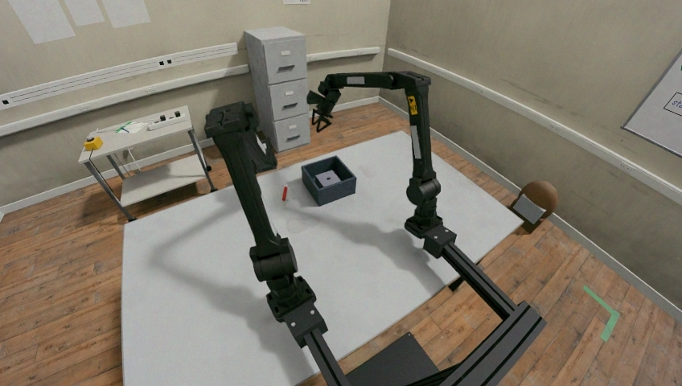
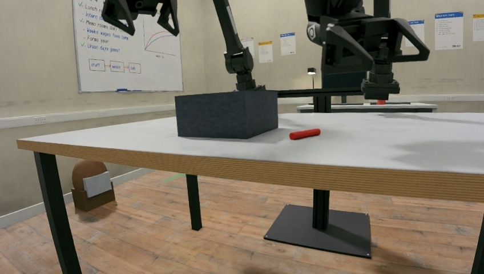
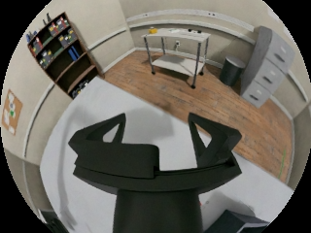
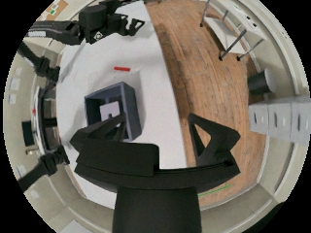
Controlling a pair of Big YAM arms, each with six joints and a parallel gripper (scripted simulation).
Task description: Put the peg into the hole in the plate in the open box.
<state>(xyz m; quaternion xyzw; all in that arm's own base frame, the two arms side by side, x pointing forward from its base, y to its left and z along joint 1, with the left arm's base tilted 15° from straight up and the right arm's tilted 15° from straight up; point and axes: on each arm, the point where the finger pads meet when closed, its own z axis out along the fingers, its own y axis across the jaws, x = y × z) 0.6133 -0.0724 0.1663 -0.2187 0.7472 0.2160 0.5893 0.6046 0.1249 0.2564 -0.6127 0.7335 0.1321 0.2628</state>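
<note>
Red, slim and rod-like, the peg (image 1: 285,193) (image 2: 304,133) (image 4: 121,69): flat on its side, left of the box (image 1: 337,191) (image 2: 211,115) (image 3: 233,222) (image 4: 132,111) in the top view, apart from it. Both the left gripper (image 2: 395,60) (image 3: 156,116) (image 4: 136,18) and right gripper (image 1: 321,126) (image 2: 154,33) (image 4: 156,116) wide open, holding nothing. In the left wrist view, box cut off at lower right. Plate (image 1: 321,182) (image 4: 108,108) and hole visible from the top, hidden by box walls in the exterior view.

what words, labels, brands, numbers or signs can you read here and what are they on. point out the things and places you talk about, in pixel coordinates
On the whiteboard (image 1: 663,102) (image 2: 162,72):
"Union days guest"
"Forms year"
"weekly"
"staff"
Other whiteboard lines are partly hidden behind a hand or too blurred to quote surely.
The wall posters (image 2: 448,32) (image 2: 287,44) and the yellow arm label (image 1: 412,104) are too small to read.
</note>
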